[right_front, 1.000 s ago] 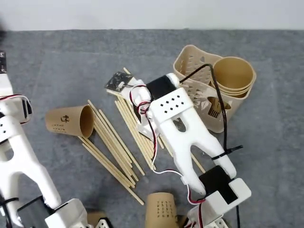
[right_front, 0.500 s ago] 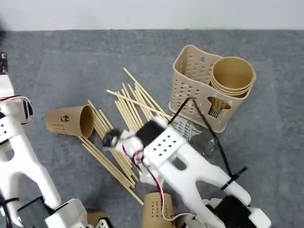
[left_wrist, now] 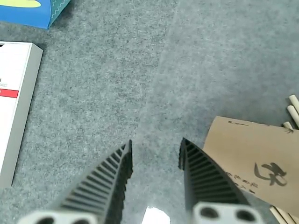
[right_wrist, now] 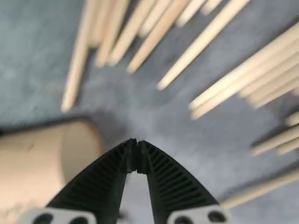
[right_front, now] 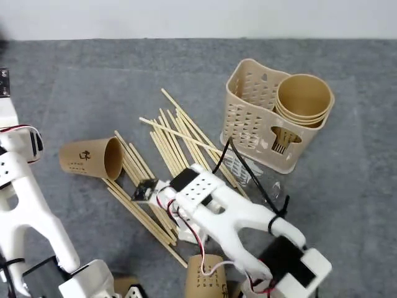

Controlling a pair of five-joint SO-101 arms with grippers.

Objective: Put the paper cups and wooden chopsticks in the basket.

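Observation:
A beige basket (right_front: pixel 248 118) stands at the back right, with stacked paper cups (right_front: pixel 304 96) in one compartment. Wooden chopsticks (right_front: pixel 167 149) lie scattered across the middle of the grey mat. One paper cup (right_front: pixel 87 158) lies on its side to their left, and another cup (right_front: pixel 208 276) sits at the front edge. My right gripper (right_wrist: pixel 136 145) is shut and empty, hovering over the mat between the chopsticks (right_wrist: pixel 224 88) and the cup at the front edge. My left gripper (left_wrist: pixel 155 144) is open and empty above bare mat, just beside the lying cup (left_wrist: pixel 252 163).
A crumpled clear wrapper (right_front: pixel 248 174) lies in front of the basket. The left arm (right_front: pixel 25 198) stands along the left edge. A white box (left_wrist: pixel 14 102) and a blue box (left_wrist: pixel 32 11) lie off the mat beyond the left gripper.
The right arm swung away from the basket, toward the front over the chopsticks, ending near the cup at the front edge. The left arm has not moved.

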